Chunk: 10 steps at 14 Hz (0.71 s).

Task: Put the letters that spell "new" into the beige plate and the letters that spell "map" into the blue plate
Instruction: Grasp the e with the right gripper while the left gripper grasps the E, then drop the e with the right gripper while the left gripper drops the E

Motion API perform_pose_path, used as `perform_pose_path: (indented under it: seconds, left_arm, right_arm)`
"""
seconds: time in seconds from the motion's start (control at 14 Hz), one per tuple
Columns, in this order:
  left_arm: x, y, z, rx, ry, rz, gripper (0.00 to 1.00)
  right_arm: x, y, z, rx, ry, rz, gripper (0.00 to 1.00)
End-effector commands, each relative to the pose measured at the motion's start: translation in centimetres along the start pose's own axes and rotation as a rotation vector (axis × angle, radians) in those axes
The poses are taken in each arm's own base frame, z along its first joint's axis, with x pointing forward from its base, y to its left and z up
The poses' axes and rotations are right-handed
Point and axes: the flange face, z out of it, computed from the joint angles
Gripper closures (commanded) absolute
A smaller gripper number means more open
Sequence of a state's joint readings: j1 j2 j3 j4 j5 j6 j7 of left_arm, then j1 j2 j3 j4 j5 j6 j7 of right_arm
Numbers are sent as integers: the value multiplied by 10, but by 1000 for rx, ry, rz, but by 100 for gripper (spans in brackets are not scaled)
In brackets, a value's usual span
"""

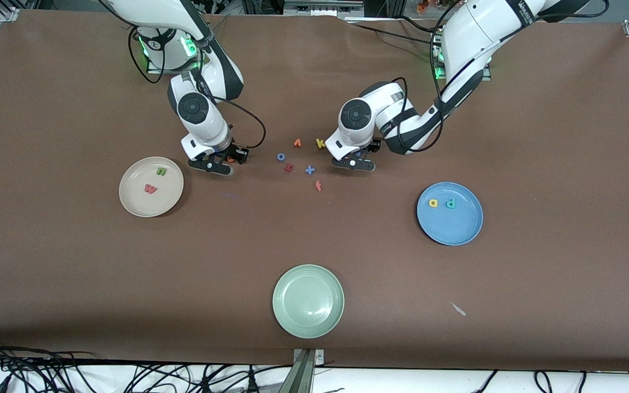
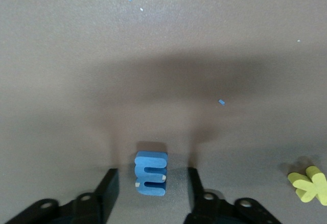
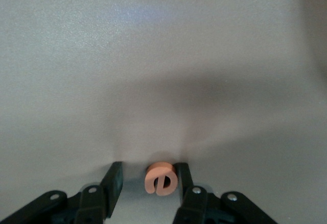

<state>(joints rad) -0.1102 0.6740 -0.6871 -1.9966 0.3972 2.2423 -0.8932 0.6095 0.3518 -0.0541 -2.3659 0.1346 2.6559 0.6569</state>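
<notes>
In the left wrist view a blue "m" (image 2: 151,173) lies flat on the table between the fingers of my left gripper (image 2: 152,185), with a gap on each side; the jaws are open. An orange "e" (image 3: 161,178) stands inside my right gripper (image 3: 148,180); one finger (image 3: 183,178) touches it and the other stands apart. The beige plate (image 1: 134,202) holds a green "n" (image 1: 161,171) and a red "w" (image 1: 151,189). The blue plate (image 1: 451,229) holds a yellow "a" (image 1: 433,203) and a teal "p" (image 1: 450,203). Both grippers are low over the table, between the two plates.
Loose letters lie between the grippers: orange "v" (image 1: 297,143), yellow "k" (image 1: 320,143), blue "o" (image 1: 280,157), blue "x" (image 1: 309,170), a red "f" (image 1: 318,185) and another red one (image 1: 289,168). A pale green plate (image 1: 308,301) sits nearest the front camera.
</notes>
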Motion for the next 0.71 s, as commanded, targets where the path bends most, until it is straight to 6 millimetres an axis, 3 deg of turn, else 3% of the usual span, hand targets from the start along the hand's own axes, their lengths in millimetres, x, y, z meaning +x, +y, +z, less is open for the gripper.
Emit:
perform_pose_path:
  seconds: [0.0,0.28,0.5,0.64]
  left_arm:
    - [5,-1,-5,5,18,5,99]
    - [13,-11,-18,21,20,-21,100]
    - [27,-17,-67,120,8,-50,100]
    - [40,-24,-93,143,2,-71,100]
  right_arm:
    - [-2,-1,1,0,6,-17,58]
    - [-2,-1,0,1,6,-22,85]
    - [1,-5,-16,16,18,-53,95]
    - [15,14,-35,-15,-28,-108,98]
